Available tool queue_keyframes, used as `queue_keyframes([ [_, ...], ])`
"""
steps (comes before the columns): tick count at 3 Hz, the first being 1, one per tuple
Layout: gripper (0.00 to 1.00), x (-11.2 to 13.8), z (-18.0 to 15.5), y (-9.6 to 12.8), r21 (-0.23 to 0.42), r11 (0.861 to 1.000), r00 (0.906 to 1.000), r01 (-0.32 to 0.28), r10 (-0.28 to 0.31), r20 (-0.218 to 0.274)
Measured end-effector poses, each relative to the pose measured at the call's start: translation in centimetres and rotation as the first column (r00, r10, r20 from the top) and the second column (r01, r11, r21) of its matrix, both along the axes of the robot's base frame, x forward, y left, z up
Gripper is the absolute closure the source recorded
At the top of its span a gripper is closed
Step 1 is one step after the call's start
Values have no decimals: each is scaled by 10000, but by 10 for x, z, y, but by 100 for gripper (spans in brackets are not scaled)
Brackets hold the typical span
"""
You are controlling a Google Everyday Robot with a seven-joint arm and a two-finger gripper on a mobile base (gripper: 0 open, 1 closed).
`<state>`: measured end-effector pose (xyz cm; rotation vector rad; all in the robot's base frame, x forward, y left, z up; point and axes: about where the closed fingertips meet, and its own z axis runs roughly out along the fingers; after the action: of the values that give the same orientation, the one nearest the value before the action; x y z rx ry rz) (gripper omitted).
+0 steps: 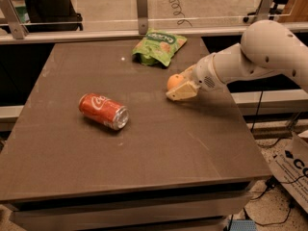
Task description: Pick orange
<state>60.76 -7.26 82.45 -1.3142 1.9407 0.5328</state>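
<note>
The orange [173, 81] is a small round fruit on the brown table [144, 143], right of centre and just in front of a green snack bag. My gripper [179, 89] reaches in from the right on a white arm [250, 57]. It sits low over the table, right against the orange's near right side. Part of the orange is hidden behind the gripper.
A red soda can [103, 110] lies on its side left of centre. A green snack bag [159, 47] lies at the table's back edge, close behind the orange. A glass rail [139, 13] runs behind the table. A cardboard box [296, 170] stands on the floor at right.
</note>
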Motion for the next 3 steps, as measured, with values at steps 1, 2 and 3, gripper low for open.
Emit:
queue_keyframes([
  [1, 75, 5, 11, -2, 127, 9999, 9998, 19, -22, 192],
  [2, 97, 9, 37, -6, 201, 9998, 9995, 0, -7, 314],
  [3, 100, -2, 81, -14, 612, 9979, 9996, -196, 185, 192],
])
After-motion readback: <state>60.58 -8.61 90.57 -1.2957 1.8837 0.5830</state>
